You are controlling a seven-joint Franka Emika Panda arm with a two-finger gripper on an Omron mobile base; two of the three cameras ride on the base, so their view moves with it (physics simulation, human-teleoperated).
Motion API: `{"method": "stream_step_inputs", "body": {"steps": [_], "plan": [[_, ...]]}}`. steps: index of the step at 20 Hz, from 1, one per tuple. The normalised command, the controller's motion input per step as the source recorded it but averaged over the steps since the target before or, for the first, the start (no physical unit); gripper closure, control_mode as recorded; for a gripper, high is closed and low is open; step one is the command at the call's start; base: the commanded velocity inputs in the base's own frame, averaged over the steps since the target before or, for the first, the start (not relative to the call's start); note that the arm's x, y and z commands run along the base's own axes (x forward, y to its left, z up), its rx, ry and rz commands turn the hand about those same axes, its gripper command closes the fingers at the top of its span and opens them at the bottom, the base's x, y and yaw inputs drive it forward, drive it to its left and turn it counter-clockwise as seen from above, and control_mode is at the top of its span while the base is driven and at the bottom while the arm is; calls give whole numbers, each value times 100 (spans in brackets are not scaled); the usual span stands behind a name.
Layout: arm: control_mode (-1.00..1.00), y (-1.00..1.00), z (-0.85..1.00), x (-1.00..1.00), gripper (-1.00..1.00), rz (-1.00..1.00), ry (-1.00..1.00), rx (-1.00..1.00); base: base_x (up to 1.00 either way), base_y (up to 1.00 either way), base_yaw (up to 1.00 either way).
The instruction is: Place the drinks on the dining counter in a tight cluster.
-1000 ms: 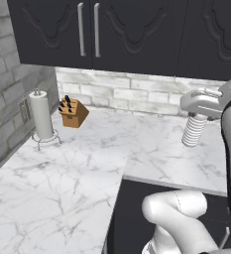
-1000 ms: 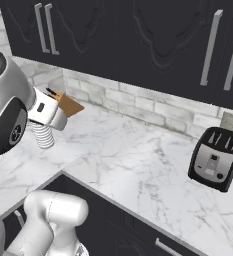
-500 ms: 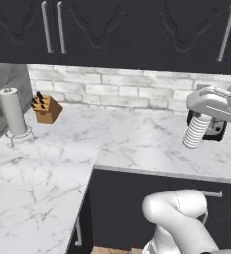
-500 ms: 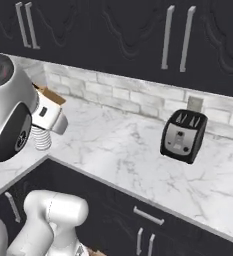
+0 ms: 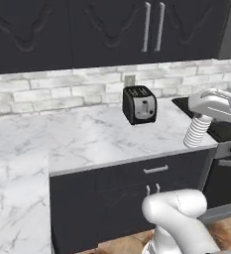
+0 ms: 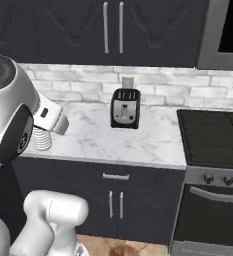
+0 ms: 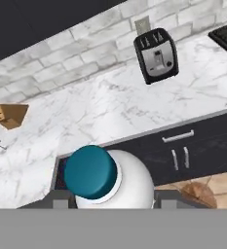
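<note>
Hand view: pincer (image 7: 110, 197) closed on a bottle (image 7: 116, 184) w/ white body & teal cap, one dark fingertip (image 7: 60, 200) at each side, bottle upright between them, cap toward camera. Bottle held in the air, near side of the marble counter (image 7: 110, 109), above dark cabinet fronts. Black toaster (image 7: 156, 54) right of centre on counter against brick wall; knife block (image 7: 10, 115) far left. Stove (image 6: 213, 137) right of toaster.
</note>
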Motion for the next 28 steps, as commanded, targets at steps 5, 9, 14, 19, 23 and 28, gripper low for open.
{"method": "stream_step_inputs", "body": {"steps": [5, 9, 14, 19, 23, 28], "plan": [[100, 0, 0, 0, 100, 0, 0, 0, -29, 10, -92], [100, 0, 0, 0, 100, 0, 0, 0, -22, 1, -92], [100, 0, 0, 0, 100, 0, 0, 0, 3, 11, -85], [100, 0, 0, 0, 100, 0, 0, 0, 21, 33, -77], [100, 0, 0, 0, 100, 0, 0, 0, 50, 33, -83], [100, 0, 0, 0, 100, 0, 0, 0, 84, 13, -56]]}}
